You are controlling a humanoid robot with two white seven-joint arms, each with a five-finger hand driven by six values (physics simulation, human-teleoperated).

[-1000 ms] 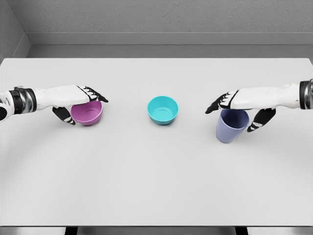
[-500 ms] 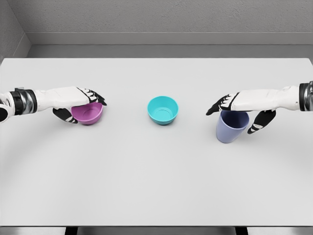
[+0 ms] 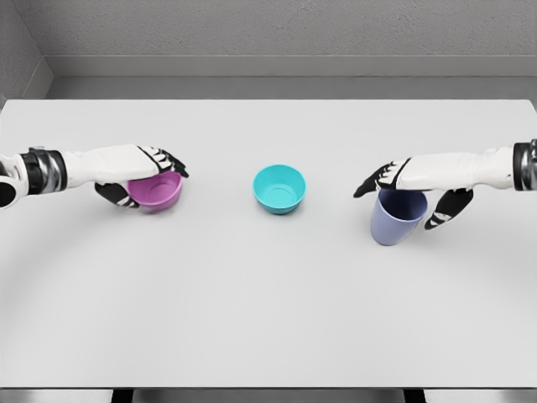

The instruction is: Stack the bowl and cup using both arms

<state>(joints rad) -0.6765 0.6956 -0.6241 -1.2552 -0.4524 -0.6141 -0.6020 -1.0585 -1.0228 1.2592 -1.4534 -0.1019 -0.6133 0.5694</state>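
A purple bowl (image 3: pixel 159 193) sits at the left of the white table (image 3: pixel 268 311), with my left hand (image 3: pixel 155 185) shut on it. The fingers (image 3: pixel 168 161) lie over its rim and the thumb is under its left side. A teal bowl (image 3: pixel 279 189) stands alone at the table's middle. At the right stands a periwinkle cup (image 3: pixel 394 222), upright. My right hand (image 3: pixel 395 206) arches over its mouth, fingers (image 3: pixel 373 178) stretched past the far rim. The thumb (image 3: pixel 443 210) hangs just beside the cup's right wall, and I see no firm grip.
The table's front half is bare white surface. A grey wall runs behind the back edge. Roughly a bowl's width of table separates each hand from the teal bowl.
The purple bowl has shifted slightly right and up with my left hand closing on it. My right hand has sunk a little onto the cup, which has stayed in place.
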